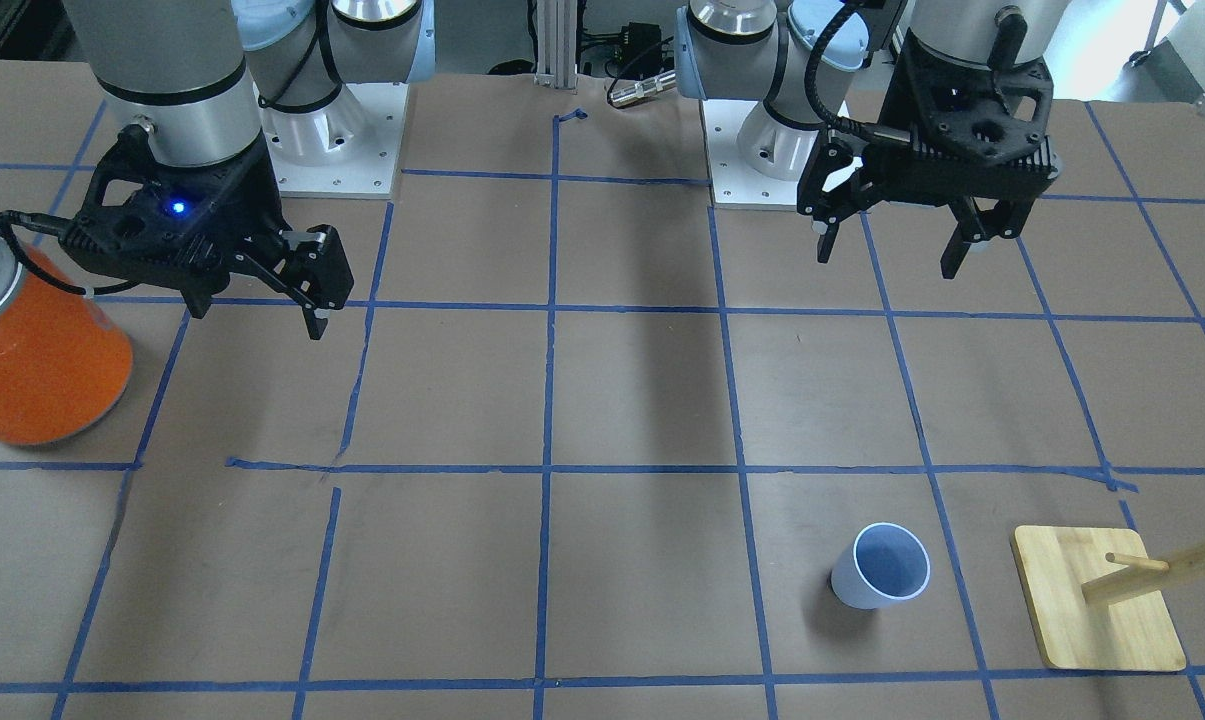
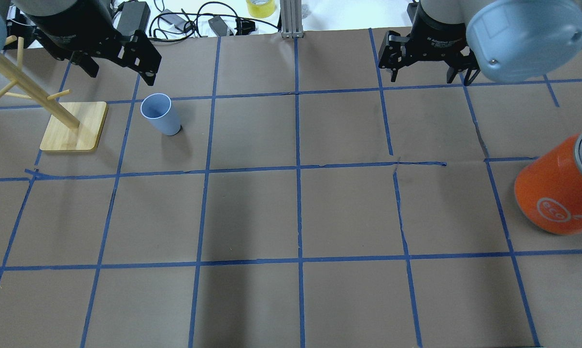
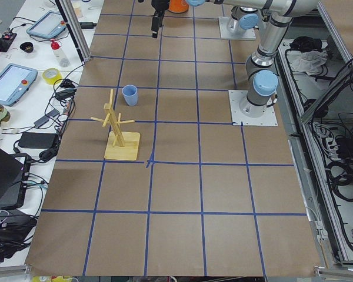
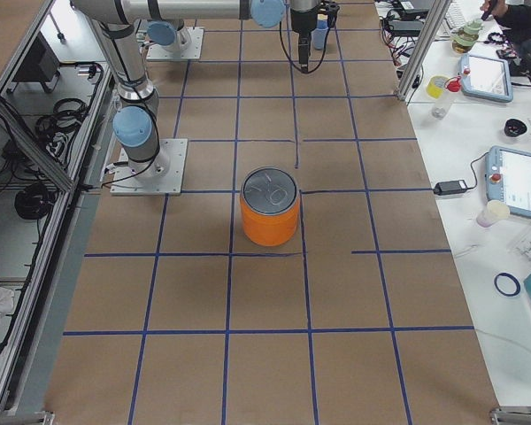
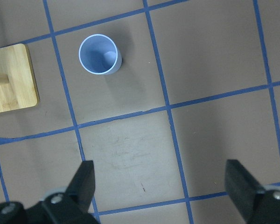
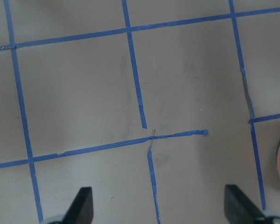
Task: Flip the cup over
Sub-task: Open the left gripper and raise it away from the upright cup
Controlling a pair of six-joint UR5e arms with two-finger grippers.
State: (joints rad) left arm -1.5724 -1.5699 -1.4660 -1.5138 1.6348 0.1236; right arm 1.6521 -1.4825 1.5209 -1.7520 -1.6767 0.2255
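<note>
The cup (image 1: 882,578) is a small pale blue tumbler standing upright, mouth up, on the brown table. It also shows in the overhead view (image 2: 160,114), the exterior left view (image 3: 129,94) and the left wrist view (image 5: 99,54). My left gripper (image 1: 887,258) is open and empty, held high above the table on the robot's side of the cup; it also shows overhead (image 2: 121,70) and in its wrist view (image 5: 161,182). My right gripper (image 1: 257,312) is open and empty, far from the cup, seen overhead (image 2: 428,75) and in its wrist view (image 6: 158,205).
A large orange can (image 1: 32,350) with a silver lid stands at the table's right end, near the right gripper, seen overhead too (image 2: 556,188). A wooden peg rack on a square base (image 1: 1092,600) stands close beside the cup, seen overhead too (image 2: 73,126). Blue tape lines grid the table.
</note>
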